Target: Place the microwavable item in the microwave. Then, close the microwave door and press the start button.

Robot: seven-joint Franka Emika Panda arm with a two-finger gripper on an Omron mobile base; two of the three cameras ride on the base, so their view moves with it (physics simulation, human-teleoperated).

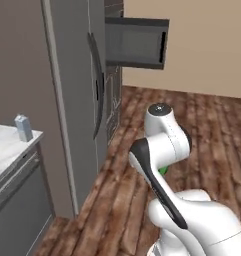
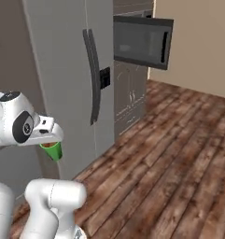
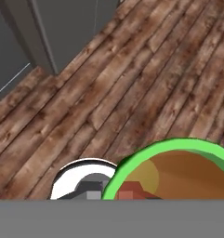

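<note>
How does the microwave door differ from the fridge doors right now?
The microwave door stands swung open, out from the wall; the fridge doors are shut flush. The microwave door is small, dark and mounted high; the fridge doors are tall and light grey. Its handle is straight, theirs curved. Both have dark vertical handles.

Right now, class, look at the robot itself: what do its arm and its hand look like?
The arm is glossy white, built of rounded, tube-like sections. Dark grey to black bands and caps mark the joints, with a round dark disc on one joint in the right base view. The gripper has a white boxy body. No cables or lettering show.
</note>
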